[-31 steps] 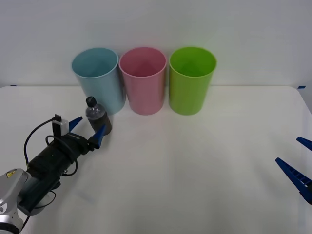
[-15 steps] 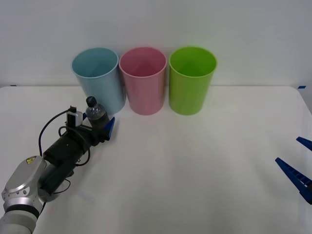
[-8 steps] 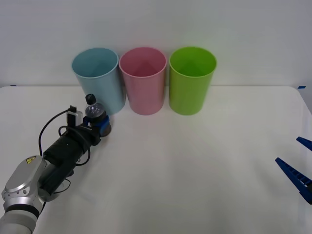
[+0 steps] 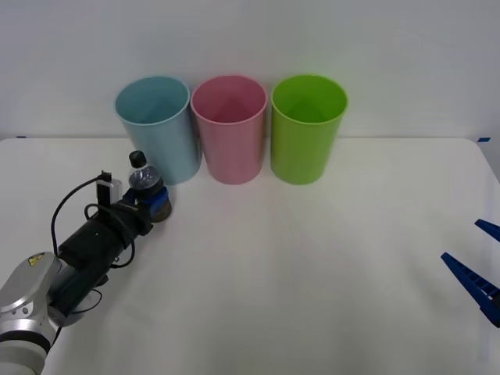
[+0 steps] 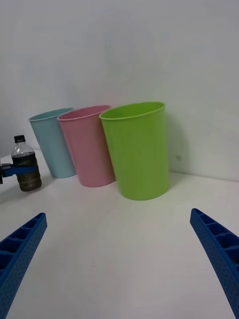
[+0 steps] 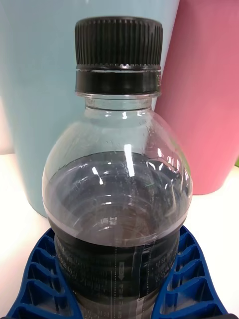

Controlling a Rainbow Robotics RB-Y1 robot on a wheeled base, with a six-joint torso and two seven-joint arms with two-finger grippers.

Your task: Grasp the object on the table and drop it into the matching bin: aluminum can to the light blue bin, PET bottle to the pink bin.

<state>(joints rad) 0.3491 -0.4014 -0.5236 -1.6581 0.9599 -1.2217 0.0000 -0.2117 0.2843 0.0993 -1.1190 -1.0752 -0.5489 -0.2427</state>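
Note:
The PET bottle [image 4: 143,181], small and clear with a black cap and dark liquid, stays upright in front of the light blue bin [image 4: 156,125]. My left gripper [image 4: 154,201] is shut on its lower body; the blue fingers [image 6: 42,279] wrap the bottle [image 6: 119,199] on both sides. Whether its base touches the table [image 4: 312,273] I cannot tell. The pink bin [image 4: 229,129] stands just right of the blue one. From the right wrist I see the bottle [image 5: 25,169] beside the light blue bin [image 5: 52,142] and the pink bin [image 5: 89,144]. My right gripper [image 4: 478,258] waits open at the table's right edge.
A bright green bin [image 4: 307,129] stands right of the pink one, the three bins in a row against the back wall. Wide bare tabletop lies between the two arms.
The left gripper reached the bottle and shut on it. In the last half second gripper and bottle shifted a little left and back. The right arm has not moved.

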